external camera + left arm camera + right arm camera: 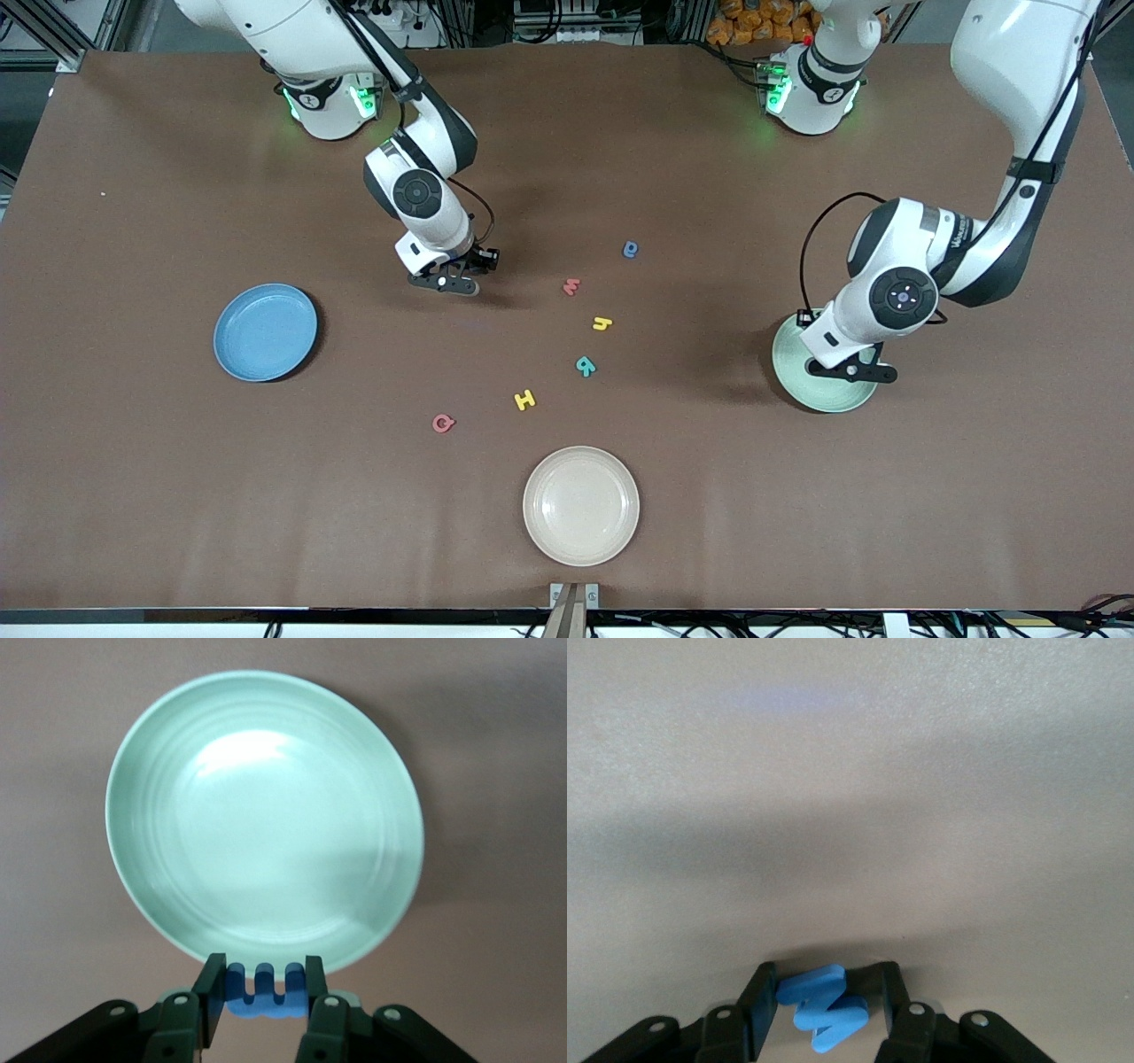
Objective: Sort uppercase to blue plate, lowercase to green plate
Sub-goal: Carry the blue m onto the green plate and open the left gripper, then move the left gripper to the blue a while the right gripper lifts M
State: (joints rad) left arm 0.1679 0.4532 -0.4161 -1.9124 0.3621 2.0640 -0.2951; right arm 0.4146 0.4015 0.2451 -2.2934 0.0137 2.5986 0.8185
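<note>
Front view: the left gripper (858, 372) hangs over the green plate (819, 392), at the left arm's end of the desk (142, 461). The right gripper (446, 282) is over bare desk between the blue plate (265, 331) and the loose letters. Both plates look empty. Six letters lie on the desk: a blue rounded letter (630, 250), red m (571, 286), yellow h (602, 323), teal R (586, 365), yellow H (524, 400) and red Q (443, 424). A cream plate (580, 505) lies nearest the camera. Nothing appears sorted yet; one letter is in transit, one is between the right gripper's open jaws and six remain.

Left wrist view: the left gripper's jaws are closed on a blue lowercase m (263, 990), held above the green plate's rim (266, 819). The plate is empty, so a release seems the next step.

Right wrist view: the right gripper's (829, 1010) jaws are open around a blue capital M (824, 1003) over bare desk; the blue plate is out of frame.

Hidden: in the front view the held m and the capital M are concealed by the grippers, and the left arm covers part of the green plate.
</note>
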